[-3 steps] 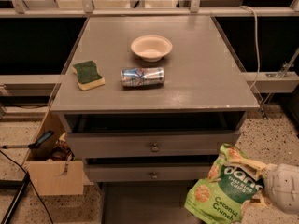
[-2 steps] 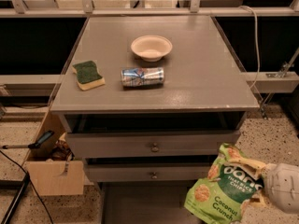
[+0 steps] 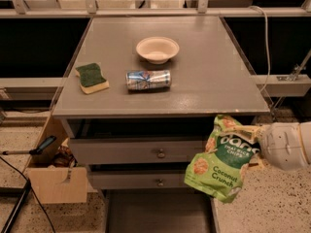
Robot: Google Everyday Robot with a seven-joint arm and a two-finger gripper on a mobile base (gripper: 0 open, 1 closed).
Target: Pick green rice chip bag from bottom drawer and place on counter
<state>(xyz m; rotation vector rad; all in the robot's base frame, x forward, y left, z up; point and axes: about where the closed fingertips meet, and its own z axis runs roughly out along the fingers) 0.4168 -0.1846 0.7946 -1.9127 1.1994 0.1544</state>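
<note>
My gripper (image 3: 249, 132) comes in from the right edge, its white arm behind it, and is shut on the top of the green rice chip bag (image 3: 219, 160). The bag hangs in the air in front of the cabinet's right side, just below the counter's front edge and above the floor. The bottom drawer (image 3: 155, 211) is pulled out at the bottom of the view, a wide dark tray whose visible part holds nothing. The counter (image 3: 204, 76) is the flat grey cabinet top, up and to the left of the bag.
On the counter stand a cream bowl (image 3: 157, 49), a silver can on its side (image 3: 148, 79) and a green-and-yellow sponge (image 3: 91, 77). Two shallower knobbed drawers (image 3: 146, 153) are shut. An open cardboard box (image 3: 51, 181) sits on the floor to the left.
My gripper has lifted the green bag upward and slightly left, from beside the lower drawers to just under the counter edge. Nothing on the counter has moved.
</note>
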